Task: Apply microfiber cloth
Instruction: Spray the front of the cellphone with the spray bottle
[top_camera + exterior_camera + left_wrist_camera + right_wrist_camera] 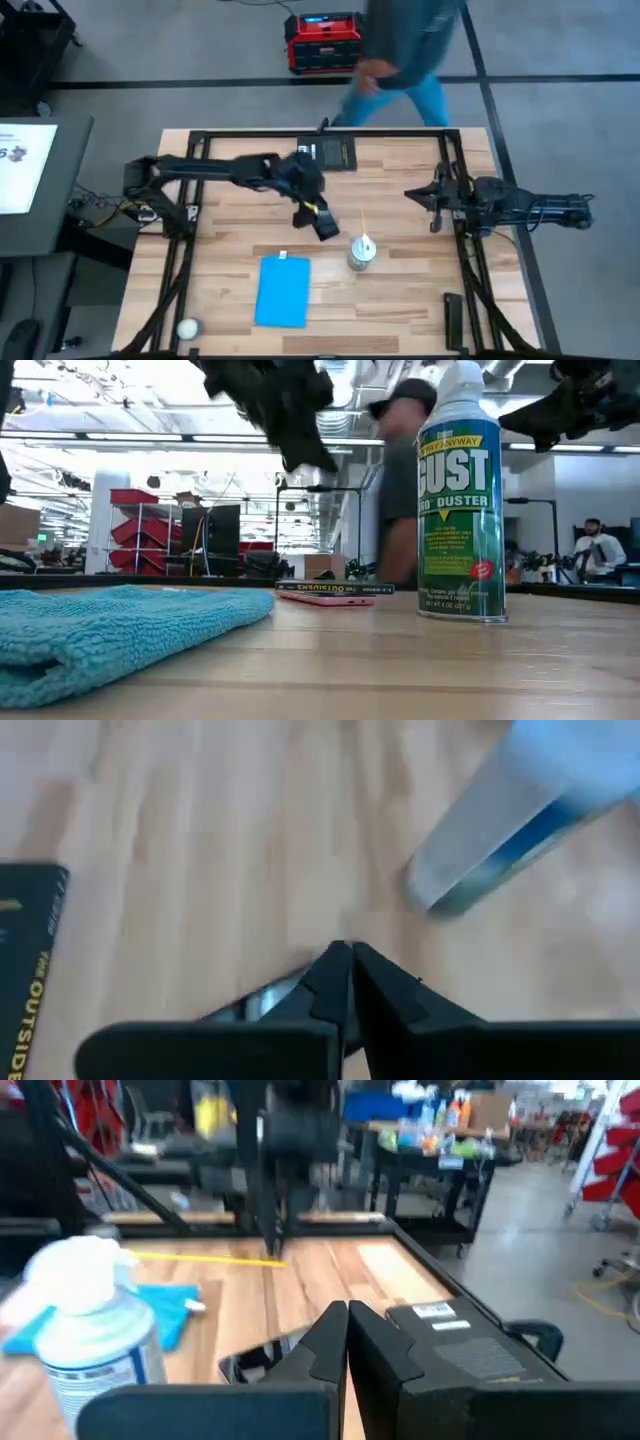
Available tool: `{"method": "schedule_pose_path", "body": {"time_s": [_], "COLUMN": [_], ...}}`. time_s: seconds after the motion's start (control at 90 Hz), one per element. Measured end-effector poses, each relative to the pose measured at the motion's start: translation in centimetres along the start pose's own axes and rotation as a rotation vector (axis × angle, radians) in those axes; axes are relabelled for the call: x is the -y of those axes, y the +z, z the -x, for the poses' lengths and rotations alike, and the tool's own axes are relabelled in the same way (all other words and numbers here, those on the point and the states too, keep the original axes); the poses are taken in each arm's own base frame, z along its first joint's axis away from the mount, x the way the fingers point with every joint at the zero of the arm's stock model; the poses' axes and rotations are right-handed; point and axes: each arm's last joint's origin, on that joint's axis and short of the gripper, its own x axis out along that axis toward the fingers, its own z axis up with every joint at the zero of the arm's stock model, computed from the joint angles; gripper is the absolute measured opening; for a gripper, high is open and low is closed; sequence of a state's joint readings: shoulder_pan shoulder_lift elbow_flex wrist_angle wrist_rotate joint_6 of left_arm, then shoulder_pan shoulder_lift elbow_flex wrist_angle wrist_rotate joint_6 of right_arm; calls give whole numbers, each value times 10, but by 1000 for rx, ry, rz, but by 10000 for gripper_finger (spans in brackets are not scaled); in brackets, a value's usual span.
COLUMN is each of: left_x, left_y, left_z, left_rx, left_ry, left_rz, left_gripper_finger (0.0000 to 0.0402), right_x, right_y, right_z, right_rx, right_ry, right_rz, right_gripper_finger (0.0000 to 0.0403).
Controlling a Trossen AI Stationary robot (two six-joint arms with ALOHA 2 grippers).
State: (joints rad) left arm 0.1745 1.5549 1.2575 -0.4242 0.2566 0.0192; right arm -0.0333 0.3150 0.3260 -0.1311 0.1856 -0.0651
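- While its jaws are pressed together on nothing, the left gripper (327,228) hangs above mid-counter, just beside the one duster can (362,251).
- Jaws likewise closed and empty, the right gripper (436,203) hovers near the counter's (420,290) right rail.
- One microfiber cloth (282,291) lies flat on the counter's near side, apart from both grippers.
- One black book (328,153) lies at the far edge; one person (410,50) passes behind.
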Motion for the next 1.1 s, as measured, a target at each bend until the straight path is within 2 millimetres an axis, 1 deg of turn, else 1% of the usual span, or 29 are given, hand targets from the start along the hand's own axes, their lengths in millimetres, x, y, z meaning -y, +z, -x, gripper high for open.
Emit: {"method": "schedule_pose_path", "body": {"time_s": [0.033,0.1,0.233,0.289,0.378,0.489,0.589,0.633,0.744,0.811,0.922,1.1], "left_x": [2,5,7,7,6,4,0,-2,-7,-8,-7,-4], "left_y": [2,2,-4,-9,-19,-30,-44,-50,-69,-79,-91,-112], "left_z": [8,18,23,23,17,16,15,11,4,1,2,14], "left_rx": [11,17,-51,-101,-194,-302,-393,-397,-418,-389,-253,40], "left_ry": [0,-1,3,12,43,115,175,179,185,176,122,93], "left_rz": [23,67,180,218,275,306,326,331,338,318,275,220], "left_gripper_finger": [0,0,17,33,64,108,142,153,165,166,165,164], "right_x": [0,-1,-2,-3,-3,-2,1,4,12,16,19,22], "right_y": [2,6,13,16,17,19,17,16,13,11,10,12], "right_z": [-5,-16,-41,-53,-70,-87,-98,-101,-104,-104,-100,-91], "right_rx": [-31,-101,-239,-296,-388,-456,-501,-510,-530,-531,-497,-308], "right_ry": [-4,-8,-5,-2,-1,-2,-17,-29,-62,-80,-61,59], "right_rz": [11,40,101,126,157,188,188,184,182,180,162,71], "right_gripper_finger": [0,0,0,0,0,0,0,0,0,0,0,0]}}
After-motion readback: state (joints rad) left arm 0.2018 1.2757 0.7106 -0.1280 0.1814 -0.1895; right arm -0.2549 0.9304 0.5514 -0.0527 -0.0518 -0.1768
